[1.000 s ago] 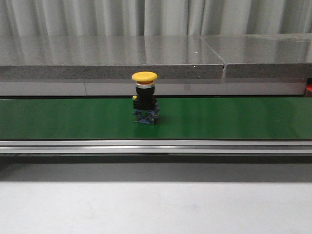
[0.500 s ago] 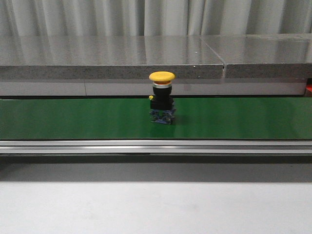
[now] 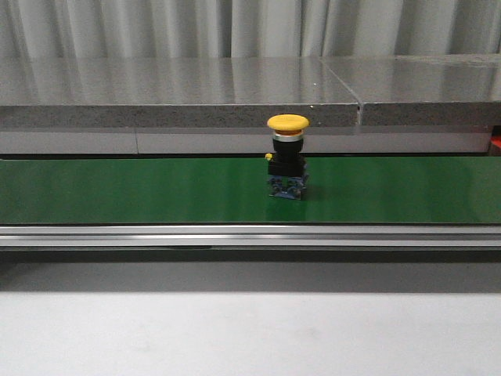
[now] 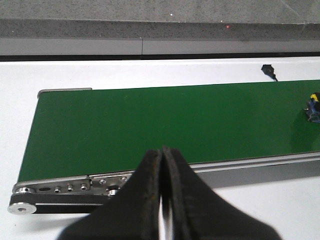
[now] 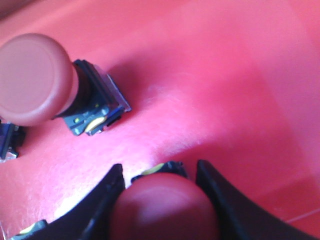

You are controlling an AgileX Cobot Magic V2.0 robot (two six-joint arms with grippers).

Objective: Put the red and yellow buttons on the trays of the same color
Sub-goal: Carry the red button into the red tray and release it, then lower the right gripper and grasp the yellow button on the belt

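Note:
A yellow button [image 3: 287,157] with a black body stands upright on the green conveyor belt [image 3: 117,192], right of centre in the front view. Its edge shows at the border of the left wrist view [image 4: 313,106]. My left gripper [image 4: 162,152] is shut and empty, near the belt's end roller. My right gripper [image 5: 160,167] is low over the red tray [image 5: 225,75], its fingers on both sides of a red button [image 5: 165,210]. A second red button [image 5: 35,77] stands upright on the tray. Neither gripper shows in the front view.
A grey stone ledge [image 3: 180,94] runs behind the belt, and an aluminium rail [image 3: 235,235] runs along its front. Part of another button body [image 5: 7,142] sits at the tray's edge. A small black object [image 4: 269,70] lies on the white table beyond the belt.
The yellow button has travelled to the right along the belt, staying upright.

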